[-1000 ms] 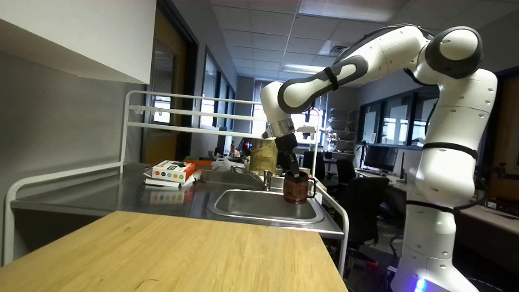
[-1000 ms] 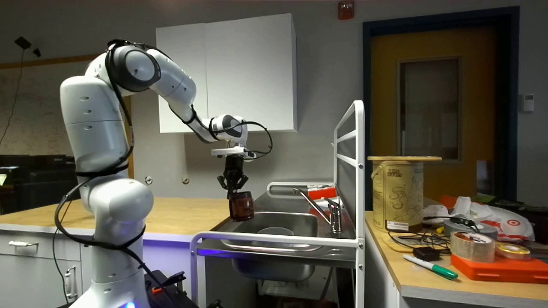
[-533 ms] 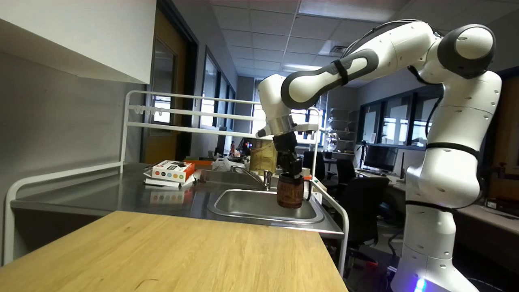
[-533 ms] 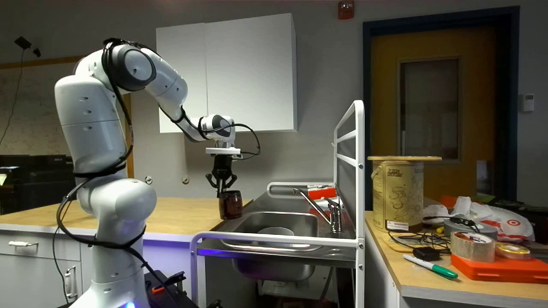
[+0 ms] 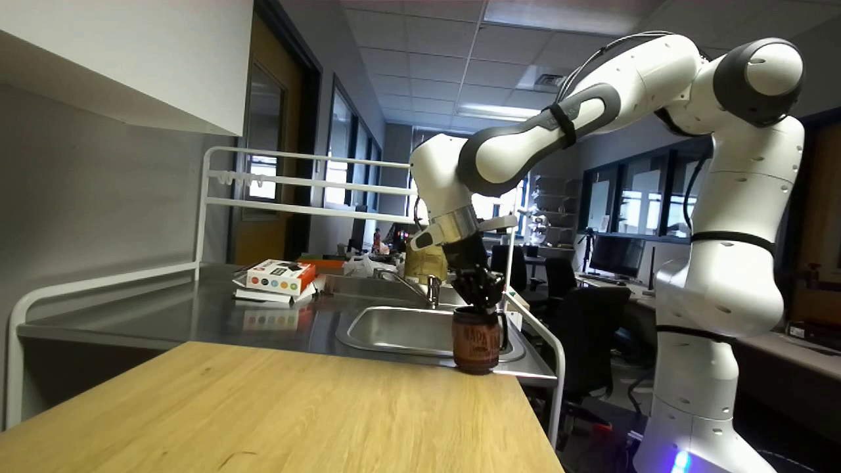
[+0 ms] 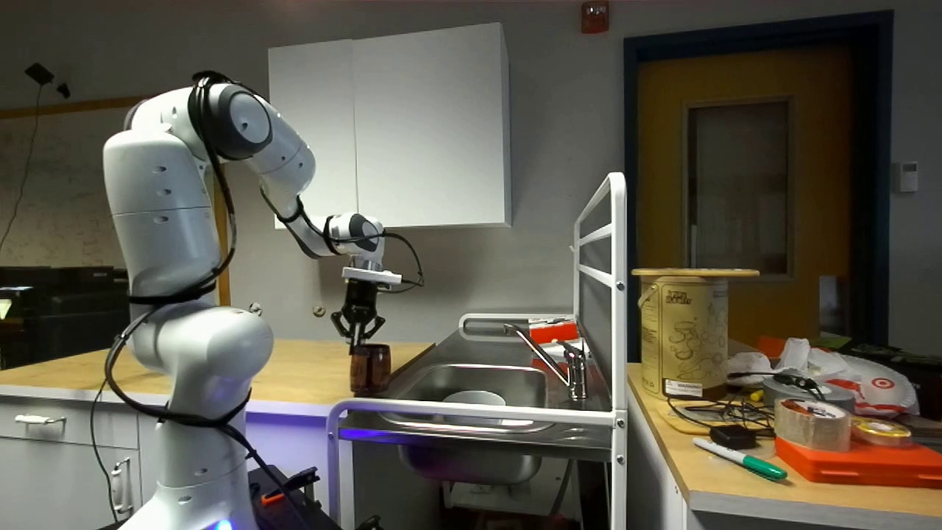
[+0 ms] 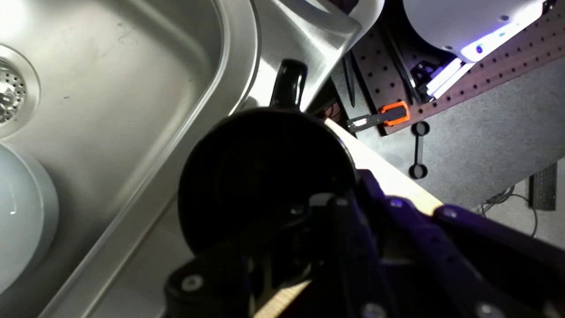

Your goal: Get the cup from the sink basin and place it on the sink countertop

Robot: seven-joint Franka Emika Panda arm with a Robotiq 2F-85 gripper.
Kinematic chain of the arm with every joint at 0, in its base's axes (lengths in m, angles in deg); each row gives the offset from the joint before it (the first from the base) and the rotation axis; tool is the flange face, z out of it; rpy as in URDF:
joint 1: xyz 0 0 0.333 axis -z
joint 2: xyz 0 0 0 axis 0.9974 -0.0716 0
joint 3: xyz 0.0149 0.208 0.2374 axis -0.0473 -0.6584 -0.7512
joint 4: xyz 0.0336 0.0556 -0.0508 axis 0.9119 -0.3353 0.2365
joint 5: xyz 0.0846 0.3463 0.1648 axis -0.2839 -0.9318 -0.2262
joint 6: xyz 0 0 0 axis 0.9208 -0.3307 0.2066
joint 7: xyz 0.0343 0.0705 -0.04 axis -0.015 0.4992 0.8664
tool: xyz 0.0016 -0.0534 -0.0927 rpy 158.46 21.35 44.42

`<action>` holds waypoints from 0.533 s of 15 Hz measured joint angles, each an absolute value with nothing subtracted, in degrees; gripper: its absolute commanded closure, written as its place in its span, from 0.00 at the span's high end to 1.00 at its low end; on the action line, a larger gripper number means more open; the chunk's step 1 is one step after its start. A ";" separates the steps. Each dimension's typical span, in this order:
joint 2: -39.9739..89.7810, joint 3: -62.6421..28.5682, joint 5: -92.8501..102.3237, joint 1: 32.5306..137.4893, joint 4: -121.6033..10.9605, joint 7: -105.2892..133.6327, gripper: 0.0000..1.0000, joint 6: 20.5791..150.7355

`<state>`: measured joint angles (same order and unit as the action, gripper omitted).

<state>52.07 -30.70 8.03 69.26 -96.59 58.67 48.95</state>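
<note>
The gripper (image 6: 356, 345) holds the cup (image 6: 371, 370) — lettering (image 5: 480, 337) legible only in an exterior view.

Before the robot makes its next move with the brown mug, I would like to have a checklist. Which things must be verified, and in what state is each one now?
1. Jaws closed on the mug: ok, they pinch its wall at the rim.
2. The mug upright: ok, or nearly so, in both exterior views.
3. The mug out of the basin: ok, the wrist view shows it beside the hollow.
4. The mug apart from the dish in the basin: ok.
5. Its base wholly above the counter, not the wooden table: cannot tell, their border is too near.
6. Its base resting firmly before release: cannot tell, contact is unclear.
</note>
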 measured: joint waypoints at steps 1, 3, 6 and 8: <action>51.47 -31.11 8.03 68.98 -97.03 59.38 0.08 49.15; 51.15 -31.72 8.33 68.85 -97.15 59.96 0.08 48.81; 51.15 -31.77 8.48 68.95 -97.14 60.30 0.34 48.80; 51.14 -31.76 8.47 69.00 -97.13 60.35 0.39 48.80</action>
<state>51.14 -31.76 8.47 69.00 -97.13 60.35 48.80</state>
